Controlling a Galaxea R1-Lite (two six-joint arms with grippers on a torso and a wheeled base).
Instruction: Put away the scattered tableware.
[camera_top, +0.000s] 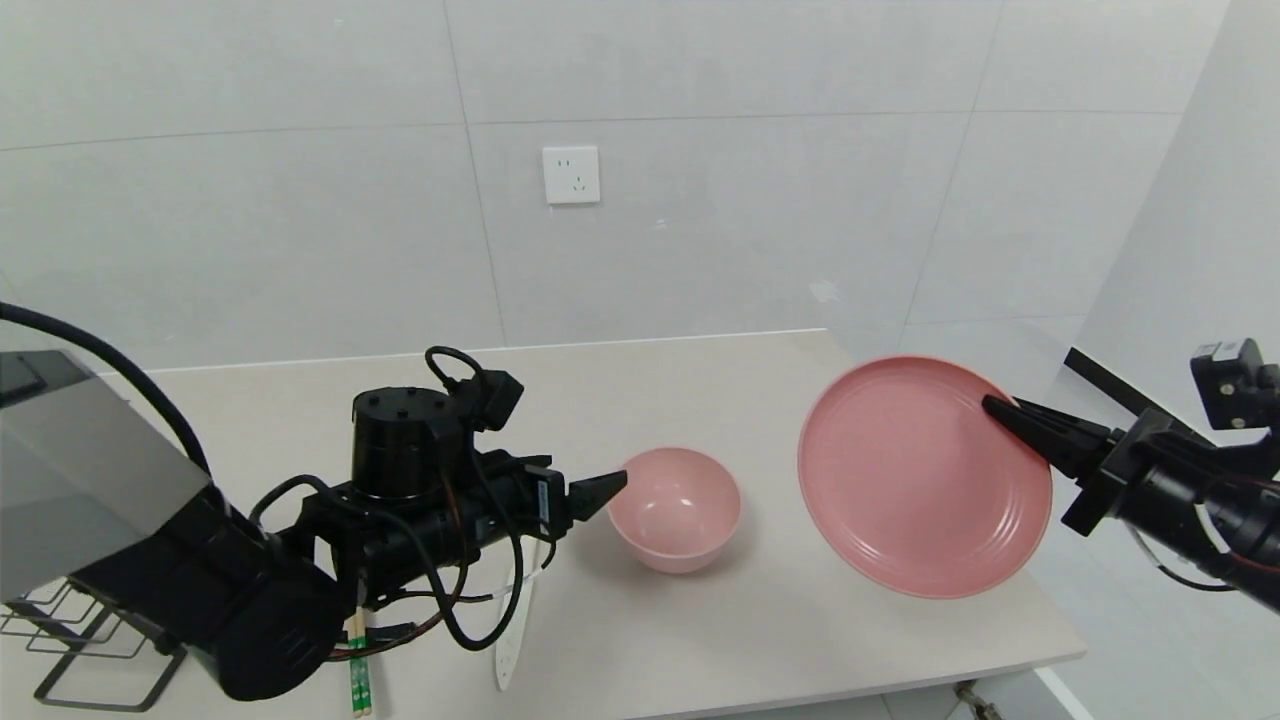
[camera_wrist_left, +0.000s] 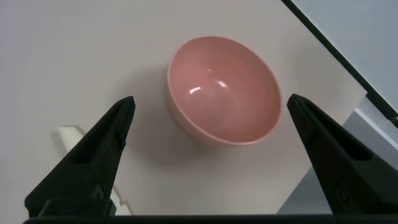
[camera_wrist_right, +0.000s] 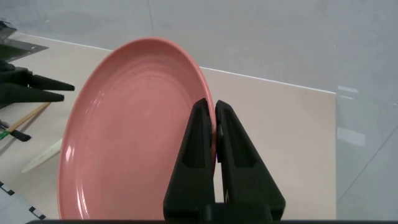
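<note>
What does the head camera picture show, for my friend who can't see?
The right pincer grips a pink plate by its rim, tilted, over the right end of the table. The left pincer points at a pink bowl on it; chopsticks and a white knife lie by its arm.

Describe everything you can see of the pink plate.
The pink plate is round, plain and glossy, plastic by the look of it, with a shallow raised rim and faint concentric rings on its inner face. It looks whole and clean. It is held steeply tilted, its face turned toward the robot, and appears lifted clear of the table near the table's right end. The right gripper is shut on its upper rim. It stands apart from the pink bowl on its left.
</note>
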